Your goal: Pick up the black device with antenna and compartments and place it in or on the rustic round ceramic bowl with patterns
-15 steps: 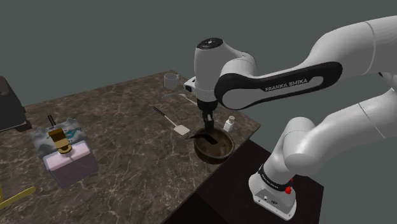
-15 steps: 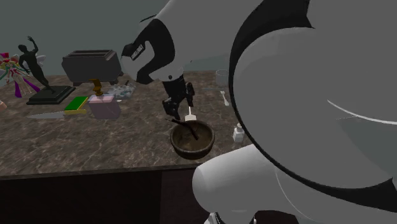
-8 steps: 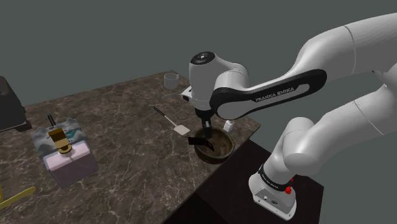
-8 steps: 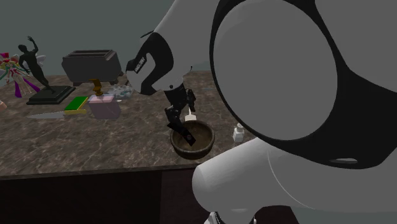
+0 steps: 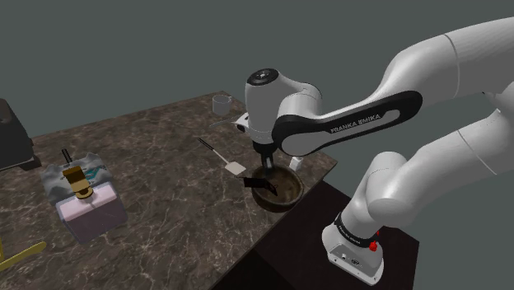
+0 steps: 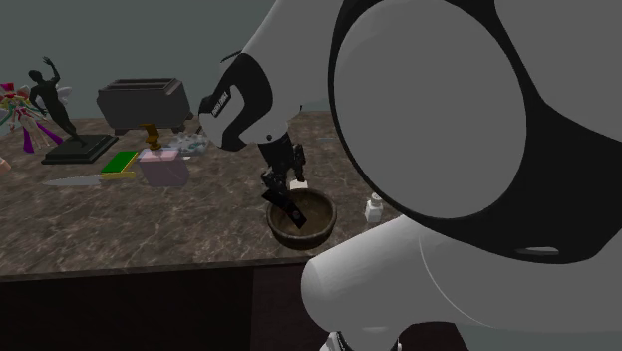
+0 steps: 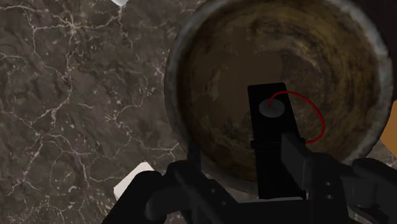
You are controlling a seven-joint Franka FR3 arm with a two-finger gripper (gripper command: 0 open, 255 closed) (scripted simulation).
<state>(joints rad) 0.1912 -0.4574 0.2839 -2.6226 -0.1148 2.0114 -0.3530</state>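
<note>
Black device (image 7: 275, 146) stands tilted in brown bowl (image 7: 175, 79), approx 9 o'clock rim in shoulder view. Claw (image 7: 247, 153) looks spread, one side gapped. Risk: device tips over rim onto worktop (image 7: 76, 95) on withdrawal.

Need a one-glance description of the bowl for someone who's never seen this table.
Start at the dark marbled table and go to the corner nearest the robot's stand. The bowl sits there, right below the gripper and a black device. It is the one round, deep, mottled brown dish; its neighbours are a flat white spatula and a small white bottle.
</note>
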